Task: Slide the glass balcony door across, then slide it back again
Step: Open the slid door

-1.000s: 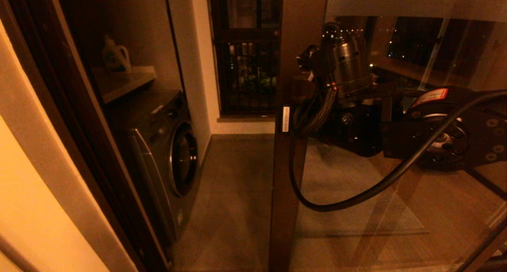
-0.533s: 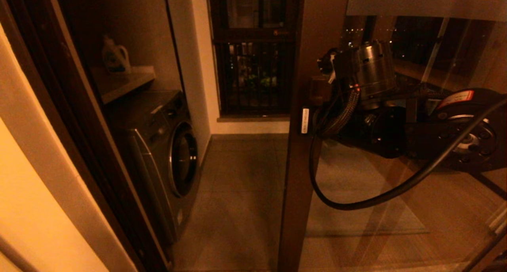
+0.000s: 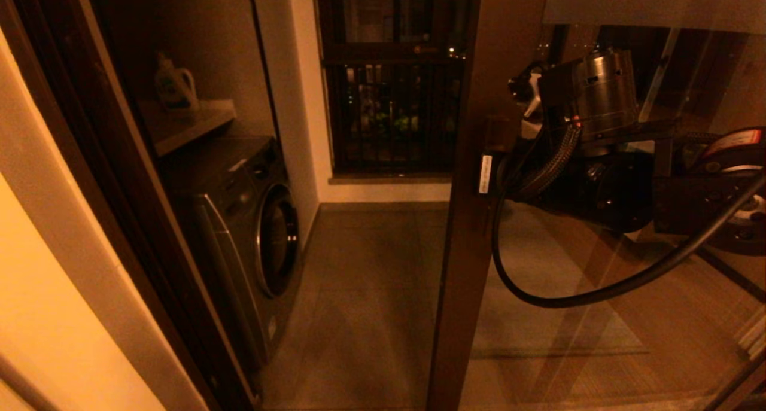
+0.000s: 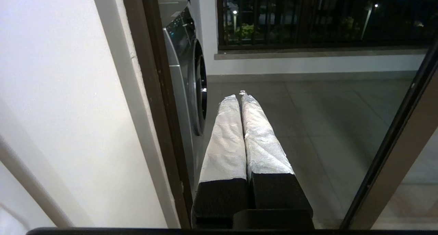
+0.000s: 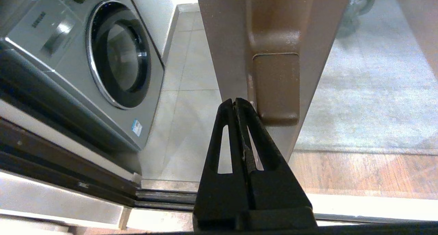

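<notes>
Roughly mid-stroke, I'd say: the glass balcony door (image 3: pixel 473 231) stands partway across the opening, its leading stile a bit right of centre in the head view, with a wide gap between it and the dark jamb (image 3: pixel 90 160) on the left. Which leg of the task this is can't be read from one moment. If it's the outward slide, the rest of that travel plus the whole return is left.

Right gripper (image 5: pixel 236 103) is at work: fingers clenched together on nothing, tips pressed against the stile just beside the blocky wooden handle (image 5: pixel 275 86) (pushing with the side of the closed fingers, not gripping, as far as I can judge). In the head view its arm reaches in from the right, in front of the glass, at handle height.

Left gripper (image 4: pixel 239 98) idles low in the open gap, padded fingers closed and empty, pointing at the balcony floor (image 4: pixel 308 108) near the washing machine (image 4: pixel 184 67).

Hard to make out:
- Actual contact at the handle is blocked by the wrist in the head view; only the right wrist view shows it.
- Door top and the frosted band (image 3: pixel 652 1) are cut off, no lettering legible.
- Floor track (image 5: pixel 164 197) only partly visible; the far end of the door's travel is out of frame.
</notes>
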`<state>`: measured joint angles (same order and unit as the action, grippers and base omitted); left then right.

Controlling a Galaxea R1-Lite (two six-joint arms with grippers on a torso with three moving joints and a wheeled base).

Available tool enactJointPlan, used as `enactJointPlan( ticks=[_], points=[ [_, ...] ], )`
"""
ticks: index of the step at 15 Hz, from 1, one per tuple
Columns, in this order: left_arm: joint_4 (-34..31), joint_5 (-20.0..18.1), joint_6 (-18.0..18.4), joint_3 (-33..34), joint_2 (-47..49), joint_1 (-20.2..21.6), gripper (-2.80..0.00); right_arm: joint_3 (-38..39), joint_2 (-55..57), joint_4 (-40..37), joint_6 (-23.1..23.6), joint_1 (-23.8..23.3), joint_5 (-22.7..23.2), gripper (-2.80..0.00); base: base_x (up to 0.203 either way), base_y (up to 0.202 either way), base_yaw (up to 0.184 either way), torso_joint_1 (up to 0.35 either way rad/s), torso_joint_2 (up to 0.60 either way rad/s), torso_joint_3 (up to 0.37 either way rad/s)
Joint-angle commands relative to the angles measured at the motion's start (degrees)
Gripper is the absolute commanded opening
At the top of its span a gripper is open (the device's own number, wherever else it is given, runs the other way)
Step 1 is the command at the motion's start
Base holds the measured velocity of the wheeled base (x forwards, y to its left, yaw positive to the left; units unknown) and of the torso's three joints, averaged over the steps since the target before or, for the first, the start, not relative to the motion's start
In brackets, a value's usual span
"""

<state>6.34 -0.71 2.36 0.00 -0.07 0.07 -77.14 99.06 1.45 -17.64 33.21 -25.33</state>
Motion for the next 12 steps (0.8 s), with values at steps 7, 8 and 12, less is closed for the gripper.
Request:
enactJointPlan(
  ticks=[7, 8, 12],
  points=[
    [0.1, 0.0, 0.0, 2.3, 0.1, 0.0, -2.8, 4.9, -3.9, -0.2, 0.1, -4.7, -0.3, -2.8, 0.0, 0.0, 0.0, 0.0, 0.0, 0.0],
    [0.1, 0.0, 0.1, 2.3, 0.1, 0.0, -2.8, 5.4, -4.5, -0.2, 0.1, -4.8, -0.3, -2.8, 0.0, 0.0, 0.0, 0.0, 0.0, 0.0],
    [0.1, 0.0, 0.0, 2.3, 0.1, 0.0, -2.8, 6.9, -6.3, -0.2, 0.3, -6.2, -0.3, -2.8, 0.0, 0.0, 0.0, 0.0, 0.0, 0.0]
  ],
)
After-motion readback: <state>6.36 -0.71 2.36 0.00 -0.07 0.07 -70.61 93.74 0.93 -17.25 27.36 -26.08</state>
